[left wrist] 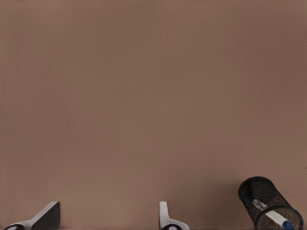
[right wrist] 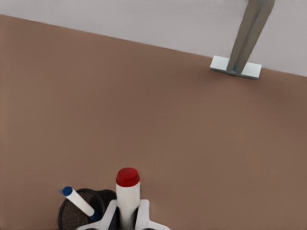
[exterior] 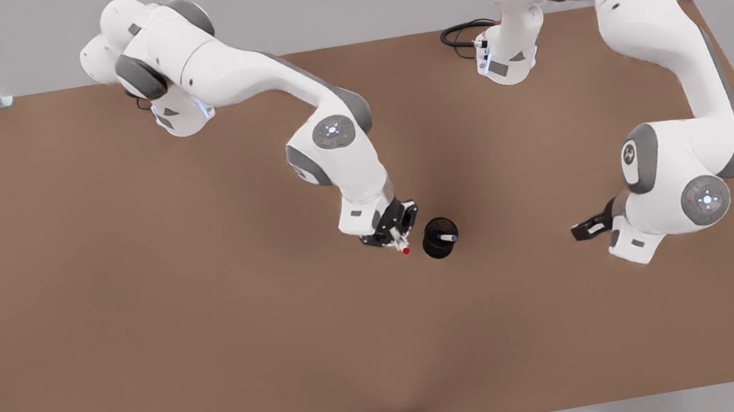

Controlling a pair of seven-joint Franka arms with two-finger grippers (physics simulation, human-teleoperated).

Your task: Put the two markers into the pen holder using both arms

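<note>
Right claw is clamped on the red-capped marker, which stands up between its fingers, red end out past the tips. It hangs just beside the pen holder, near the middle of the brown table. The blue-capped marker already sits in that black mesh cup, leaning against its rim with the blue end sticking out. Left claw waits well apart, toward the table edge on the front view's right, its fingers spread wide with nothing between them.
</note>
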